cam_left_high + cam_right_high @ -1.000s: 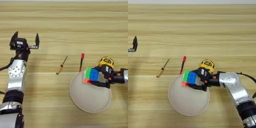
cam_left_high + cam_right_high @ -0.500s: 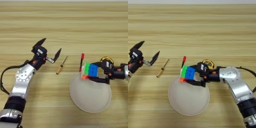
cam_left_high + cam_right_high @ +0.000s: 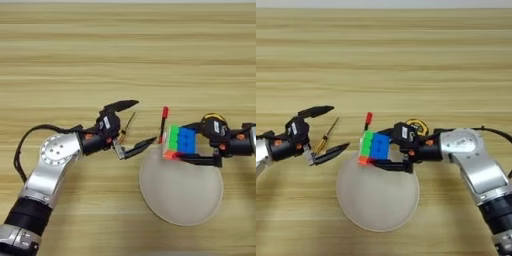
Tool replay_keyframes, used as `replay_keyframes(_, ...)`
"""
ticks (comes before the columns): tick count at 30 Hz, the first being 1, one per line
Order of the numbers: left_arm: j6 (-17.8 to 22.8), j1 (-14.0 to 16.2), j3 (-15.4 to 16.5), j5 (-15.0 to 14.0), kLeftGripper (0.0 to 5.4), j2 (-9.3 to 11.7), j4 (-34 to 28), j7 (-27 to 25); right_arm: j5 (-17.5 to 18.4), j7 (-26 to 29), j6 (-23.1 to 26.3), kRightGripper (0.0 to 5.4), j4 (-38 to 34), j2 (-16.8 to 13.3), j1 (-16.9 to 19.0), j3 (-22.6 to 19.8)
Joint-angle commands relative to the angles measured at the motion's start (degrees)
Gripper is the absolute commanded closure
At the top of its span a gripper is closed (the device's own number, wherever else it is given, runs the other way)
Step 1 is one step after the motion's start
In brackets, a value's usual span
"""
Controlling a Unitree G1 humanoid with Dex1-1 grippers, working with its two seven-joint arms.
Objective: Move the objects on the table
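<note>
My right gripper (image 3: 186,144) is shut on the multicoloured puzzle cube (image 3: 181,140), holding it just above the far left rim of the round cream plate (image 3: 182,200). Only a yellow sliver of the tape measure (image 3: 417,123) shows, behind the right gripper's wrist. My left gripper (image 3: 134,125) has reached in from the left and stands wide open, its fingers well above the wooden-handled screwdriver (image 3: 327,136), which lies on the table (image 3: 125,55).
A red-capped black pen (image 3: 163,119) lies between the screwdriver and the cube, close to the plate's far rim. The left arm's silver forearm (image 3: 50,165) crosses the near left of the table.
The left arm has swung in from the far left, its open fingers now high above the screwdriver. The right gripper has lifted the cube slightly, still over the plate's left rim.
</note>
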Motion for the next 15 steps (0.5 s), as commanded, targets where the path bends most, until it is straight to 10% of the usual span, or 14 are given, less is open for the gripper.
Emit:
replay_keyframes(1, 4.3, -1.4, -0.4, -3.6, 0.00, 2.2, -2.5, -5.7, -1.8, 1.7, 0.1, 2.08, -0.1, -2.3, -2.3, 1.2)
replay_keyframes(15, 11.1, -1.5, -1.5, -7.1, 0.00, 2.3, -8.5, -11.5, -4.3, 5.0, -0.5, 2.08, -1.6, -4.6, -4.9, 4.2)
